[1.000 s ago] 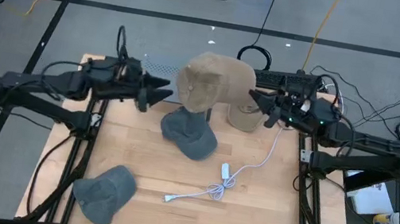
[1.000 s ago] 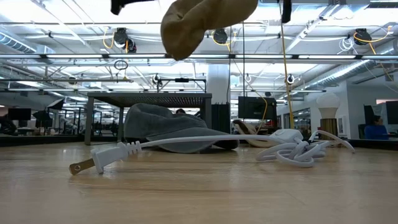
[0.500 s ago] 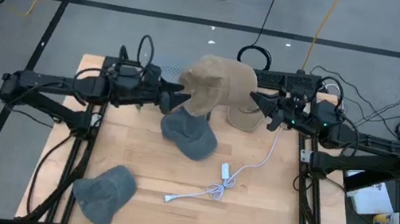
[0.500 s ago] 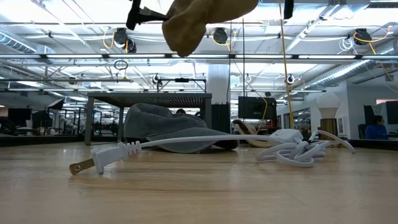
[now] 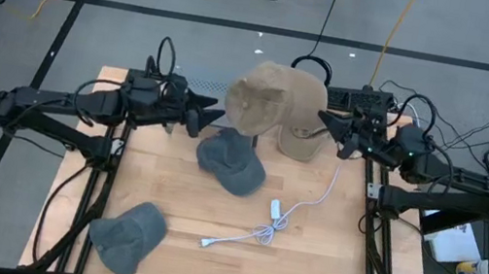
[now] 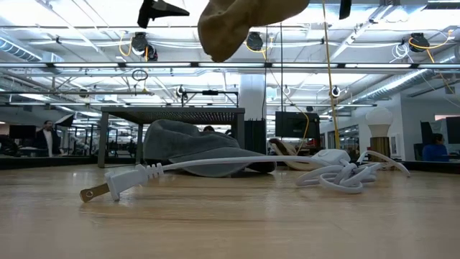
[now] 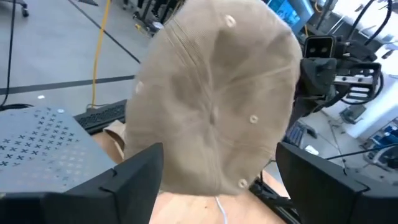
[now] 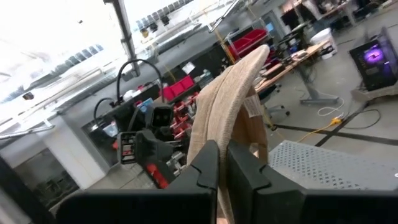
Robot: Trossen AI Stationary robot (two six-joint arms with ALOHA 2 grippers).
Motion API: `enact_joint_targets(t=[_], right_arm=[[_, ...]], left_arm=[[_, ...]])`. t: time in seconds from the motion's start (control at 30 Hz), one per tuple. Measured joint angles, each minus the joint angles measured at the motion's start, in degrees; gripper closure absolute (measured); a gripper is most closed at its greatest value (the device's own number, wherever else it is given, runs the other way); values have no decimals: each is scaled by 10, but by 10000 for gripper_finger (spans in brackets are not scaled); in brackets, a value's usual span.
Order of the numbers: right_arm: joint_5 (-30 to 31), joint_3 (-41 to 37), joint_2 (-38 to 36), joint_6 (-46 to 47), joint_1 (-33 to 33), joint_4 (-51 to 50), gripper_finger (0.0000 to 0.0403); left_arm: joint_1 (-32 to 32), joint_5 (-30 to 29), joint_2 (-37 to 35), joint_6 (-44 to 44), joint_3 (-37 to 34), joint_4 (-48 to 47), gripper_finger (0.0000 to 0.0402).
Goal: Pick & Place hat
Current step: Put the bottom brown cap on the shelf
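Note:
A tan hat hangs in the air over the table's far middle, with my right gripper shut on it from the right. My left gripper is open at the hat's left side. In the left wrist view the hat's crown fills the space ahead, and my left gripper's fingers stand on either side of it; whether they touch it I cannot tell. A second tan hat lies on the table below, brim down. My right gripper pinches the tan hat's edge between its two shut fingers, coming about level from the table's right. The hat stands out beyond the fingers, lifted clear of the table, its crown facing the left arm. One layer or several, I cannot tell.
A dark grey hat lies at the table's middle and another grey hat near the front left corner. A white cord with a plug lies right of centre. A perforated metal plate sits at the far edge.
My left gripper has gone toward the table's right, up to the tan hat, its fingers still wide apart. My right gripper has drawn back toward the right edge, and the hat has shifted right with it, still clear of the table.

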Motion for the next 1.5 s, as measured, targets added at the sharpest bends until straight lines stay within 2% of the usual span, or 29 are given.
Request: enact_joint_targets(t=[0.1, 0.3, 0.5, 0.73, 0.87, 1.07, 1.3, 1.5], right_arm=[[-22, 0, 9, 7, 1, 1, 400], [-21, 0, 26, 5, 18, 34, 400], [-17, 0, 34, 1, 19, 36, 400], [-3, 0, 40, -6, 19, 52, 398], [26, 0, 41, -12, 18, 47, 397], [23, 0, 40, -10, 12, 71, 397], [23, 0, 40, -6, 12, 71, 396], [9, 0, 40, 2, 12, 71, 395]], left_arm=[[0, -2, 17, 0, 0, 12, 96], [0, 5, 59, -13, 0, 55, 90], [0, 55, 88, -23, 0, 121, 85], [0, 94, 92, -23, 0, 159, 99], [0, 126, 92, -39, 0, 170, 100], [0, 127, 92, -50, 0, 224, 107], [0, 166, 92, -67, 0, 307, 159], [0, 170, 92, -129, 0, 315, 254]])
